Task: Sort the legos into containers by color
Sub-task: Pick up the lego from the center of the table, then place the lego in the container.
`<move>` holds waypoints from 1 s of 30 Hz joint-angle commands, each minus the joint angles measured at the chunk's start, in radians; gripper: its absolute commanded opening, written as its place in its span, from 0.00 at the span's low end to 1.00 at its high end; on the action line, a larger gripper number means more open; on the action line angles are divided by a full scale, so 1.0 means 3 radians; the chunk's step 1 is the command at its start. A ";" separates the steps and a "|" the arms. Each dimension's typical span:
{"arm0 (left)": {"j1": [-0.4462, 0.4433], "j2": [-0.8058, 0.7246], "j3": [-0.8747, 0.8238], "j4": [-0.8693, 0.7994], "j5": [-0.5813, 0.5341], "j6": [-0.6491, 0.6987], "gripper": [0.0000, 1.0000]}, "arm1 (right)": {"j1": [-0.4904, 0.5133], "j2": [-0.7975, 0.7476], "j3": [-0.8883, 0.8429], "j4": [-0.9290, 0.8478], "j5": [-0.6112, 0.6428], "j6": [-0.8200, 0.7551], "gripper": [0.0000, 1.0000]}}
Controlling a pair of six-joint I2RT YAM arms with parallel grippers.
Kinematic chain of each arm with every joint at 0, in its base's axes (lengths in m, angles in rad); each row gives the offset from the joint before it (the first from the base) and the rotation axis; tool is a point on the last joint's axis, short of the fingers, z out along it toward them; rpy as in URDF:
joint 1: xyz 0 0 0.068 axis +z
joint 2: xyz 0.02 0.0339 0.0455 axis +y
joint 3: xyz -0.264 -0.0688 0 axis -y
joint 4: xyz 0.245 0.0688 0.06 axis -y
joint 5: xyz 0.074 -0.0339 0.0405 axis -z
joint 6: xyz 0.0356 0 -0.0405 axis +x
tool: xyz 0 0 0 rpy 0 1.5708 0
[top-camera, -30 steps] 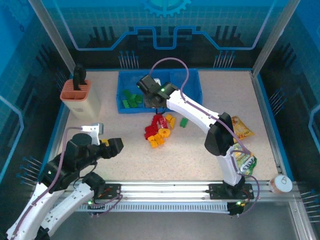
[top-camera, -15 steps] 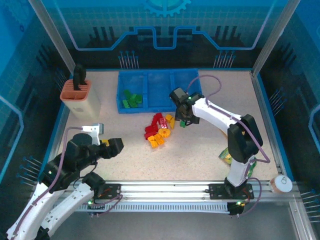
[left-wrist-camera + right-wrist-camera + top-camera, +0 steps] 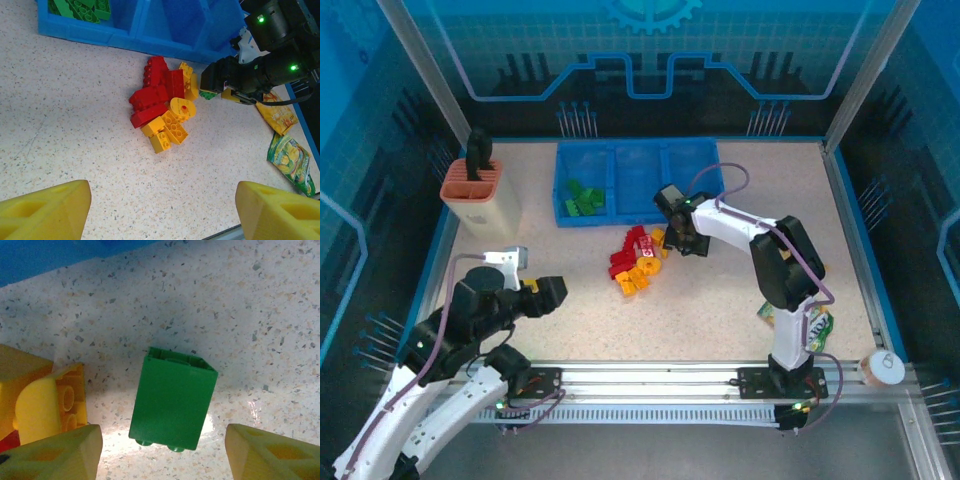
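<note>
Green lego [image 3: 172, 399] beside mixed pile [image 3: 162, 107], near tray [image 3: 100, 36].

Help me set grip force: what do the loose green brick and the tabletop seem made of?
Green brick: likely hard moulded plastic, smooth with slight sheen; crisp edges, studs at one end. Tabletop: speckled stone-look surface, perhaps laminate or composite; glare beside the brick suggests a polished finish.

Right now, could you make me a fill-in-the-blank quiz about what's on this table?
1. The brick below the right gripper is coloured ____.
2. The green bricks in the blue tray lie in its ____ compartment.
3. The loose pile mixes yellow bricks with ____ ones.
4. The left gripper is ____.
Missing words: green; left; red; open.
</note>
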 commanded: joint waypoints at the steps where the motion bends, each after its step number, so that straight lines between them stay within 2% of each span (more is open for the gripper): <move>1: -0.0036 -0.0018 -0.0029 0.0050 0.0013 0.0093 0.77 | -0.0057 0.0032 -0.0051 0.0076 0.0009 0.0129 0.65; 6: -0.0038 -0.0018 -0.0032 0.0057 0.0021 0.0095 0.77 | -0.0109 0.0205 0.0099 0.0031 -0.0001 0.0054 0.60; 9: -0.0037 -0.0017 -0.0031 0.0053 0.0015 0.0093 0.77 | -0.0110 0.0283 0.0173 -0.0010 0.0026 0.0023 0.53; 10: -0.0037 -0.0016 -0.0031 0.0050 0.0016 0.0092 0.77 | -0.0109 0.0296 0.0178 -0.0008 0.0029 0.0027 0.50; 14: -0.0035 -0.0018 -0.0032 0.0057 0.0011 0.0093 0.77 | -0.0066 0.0269 0.0171 -0.0017 0.0040 0.0010 0.27; 21: -0.0035 -0.0009 -0.0038 0.0066 0.0031 0.0094 0.77 | 0.0480 0.0135 0.0668 -0.0391 0.0610 -0.0110 0.26; 25: -0.0033 -0.0007 -0.0037 0.0068 0.0053 0.0098 0.77 | 0.0690 0.0124 0.1020 -0.0096 0.0404 -0.0522 0.26; 30: -0.0037 -0.0012 -0.0034 0.0068 0.0044 0.0102 0.77 | 0.0729 0.0352 0.1591 -0.0148 0.0242 -0.0755 0.25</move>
